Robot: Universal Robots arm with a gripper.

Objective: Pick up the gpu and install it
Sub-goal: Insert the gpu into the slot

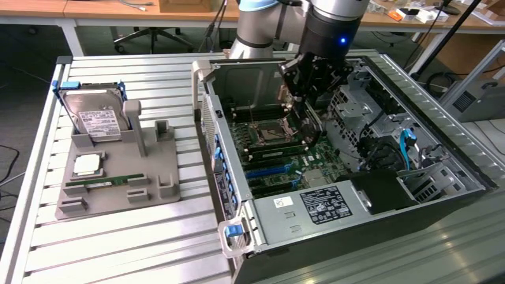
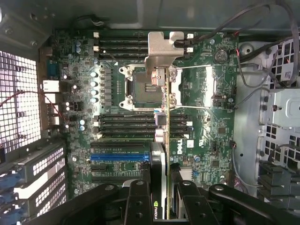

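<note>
Gripper (image 2: 164,190) jaws narrow, clamped on gpu (image 2: 161,56), edge-on inside open pc case (image 1: 245,77) over mobo (image 2: 211,117). Grey holder (image 1: 118,201) at exterior view's left has hard drive (image 1: 94,115), ram stick (image 1: 106,180).

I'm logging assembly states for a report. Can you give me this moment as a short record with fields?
gripper: shut on the gpu
gpu: edge-on over the motherboard, by the CPU socket, not in a slot
blue slot: empty
case: open, on its side
fixture: exterior view's left, holds hard drive and memory stick
</note>
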